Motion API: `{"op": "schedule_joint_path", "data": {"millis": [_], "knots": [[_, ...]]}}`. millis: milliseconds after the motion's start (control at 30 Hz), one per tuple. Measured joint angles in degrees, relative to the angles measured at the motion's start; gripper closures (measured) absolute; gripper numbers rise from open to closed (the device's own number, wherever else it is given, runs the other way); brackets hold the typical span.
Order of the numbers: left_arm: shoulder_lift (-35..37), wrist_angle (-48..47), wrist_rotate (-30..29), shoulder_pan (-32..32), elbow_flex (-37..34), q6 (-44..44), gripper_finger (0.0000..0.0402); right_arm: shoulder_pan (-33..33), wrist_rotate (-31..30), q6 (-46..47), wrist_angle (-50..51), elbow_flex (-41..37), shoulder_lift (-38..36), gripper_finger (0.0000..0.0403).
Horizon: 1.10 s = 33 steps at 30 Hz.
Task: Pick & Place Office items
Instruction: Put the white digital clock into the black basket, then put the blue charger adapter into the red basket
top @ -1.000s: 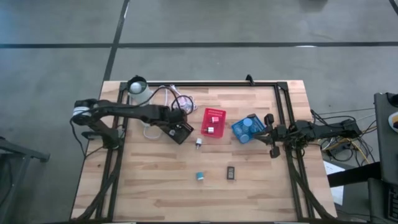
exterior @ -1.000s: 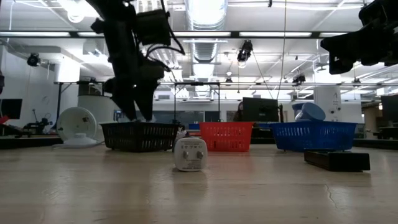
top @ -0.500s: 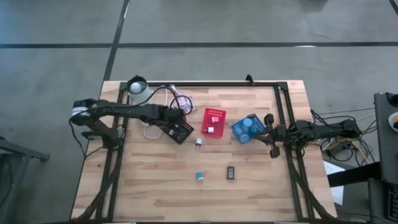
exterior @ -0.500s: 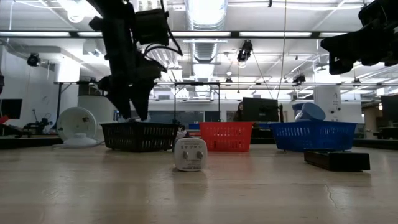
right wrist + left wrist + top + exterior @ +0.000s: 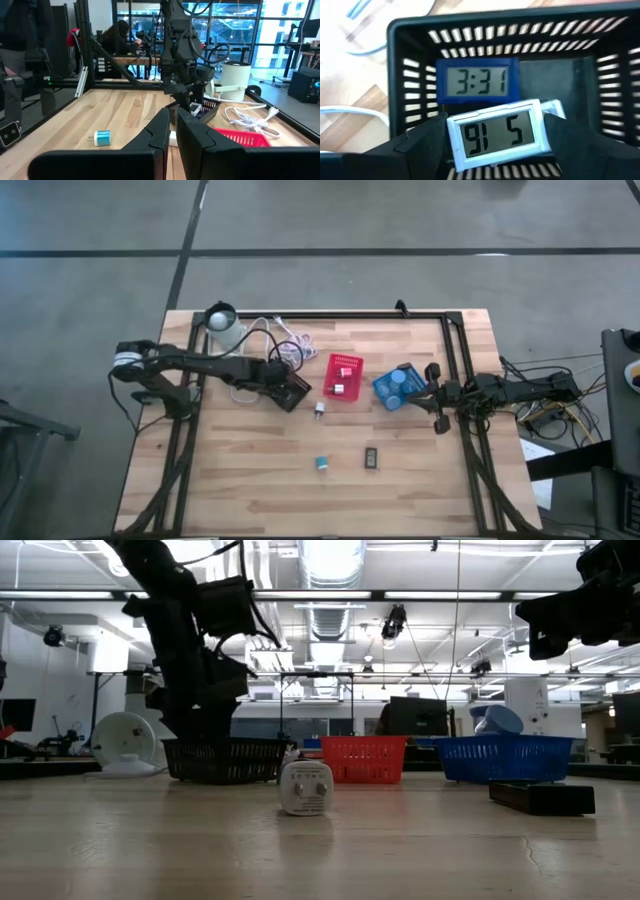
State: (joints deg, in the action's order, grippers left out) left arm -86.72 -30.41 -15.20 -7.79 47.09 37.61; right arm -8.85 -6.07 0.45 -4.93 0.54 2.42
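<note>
currently | left gripper [image 5: 495, 150] clamps white clock [image 5: 499, 134] over black bin [image 5: 400, 30] | right gripper [image 5: 172, 131] closed, empty | three items remain on table [image 5: 250, 490]

In the left wrist view the white clock [image 5: 496, 134] covers the lower edge of the blue clock [image 5: 476, 81] and part of the black bin [image 5: 610, 90], whose near wall runs off the picture. A middle digit on the white clock's display cannot be read. In the high view the left hand [image 5: 288, 388] hides most of that bin. What lies in the red bin [image 5: 342, 377] is two white plug adapters, and in the blue bin [image 5: 398, 386] round blue things. The right hand [image 5: 172, 131] is in full view.
</note>
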Motion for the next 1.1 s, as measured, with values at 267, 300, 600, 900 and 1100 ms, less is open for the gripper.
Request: {"op": "schedule_joint_path", "data": {"millis": [267, 300, 600, 900, 1100], "knots": [[-0.22, -0.21, 0.29, 0.16, 0.35, 0.04, 0.0044, 0.0, 0.0, 0.0, 0.0, 0.0, 0.0, 0.0374], [-0.23, -0.26, 0.31, 0.22, 0.59, 0.04, 0.0038, -0.01, 0.0, 0.0, 0.0, 0.0, 0.0, 0.0374], [-0.23, -0.17, 0.3, 0.39, 1.82, -1.49, 0.0008, 0.01, 0.0, 0.0, 0.02, -0.01, 0.0, 0.0374], [-0.08, -5.99, -1.79, 0.46, 5.76, -9.2, 0.0009, 0.01, 0.0, 0.0, 0.04, 0.0, 0.0, 0.0374], [1.62, -17.12, 0.13, 0.85, 14.97, -11.71, 0.0009, 0.01, 0.0, 0.01, 0.24, 0.0, 0.0, 0.0374]]}}
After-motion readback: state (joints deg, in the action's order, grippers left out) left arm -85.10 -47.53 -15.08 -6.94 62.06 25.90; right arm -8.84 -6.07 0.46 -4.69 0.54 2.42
